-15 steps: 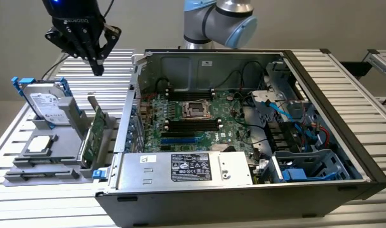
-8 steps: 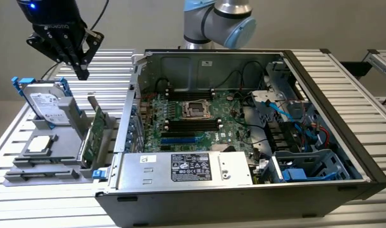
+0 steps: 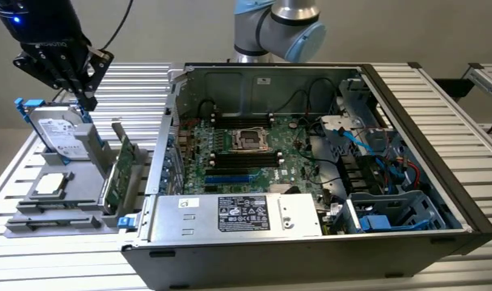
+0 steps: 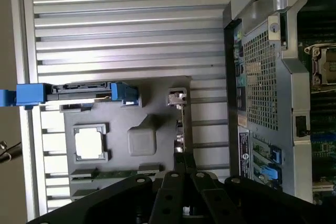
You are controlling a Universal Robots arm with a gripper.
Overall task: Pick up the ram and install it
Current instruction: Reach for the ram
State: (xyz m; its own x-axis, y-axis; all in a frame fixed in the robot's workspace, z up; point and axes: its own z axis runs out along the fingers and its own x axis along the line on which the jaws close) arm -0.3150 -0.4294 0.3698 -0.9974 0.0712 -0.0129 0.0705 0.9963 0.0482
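- Claw: black, jointed. It is shut. It hangs over the upright green expansion card.
- Ram: thin green strip, on edge in a slot of the grey moulded tray; not gripped.
- Judged: pick-up and install both left to do.
- Open metal computer case beside the tray on the ribbed aluminium table.

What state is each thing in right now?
Thin green ram stick: in a slot of the grey tray, not gripped.
Silver hard drive with blue rails: upright in tray.
Wide green expansion card: upright in tray.
Black computer case: side open.
Black gripper: above the tray.
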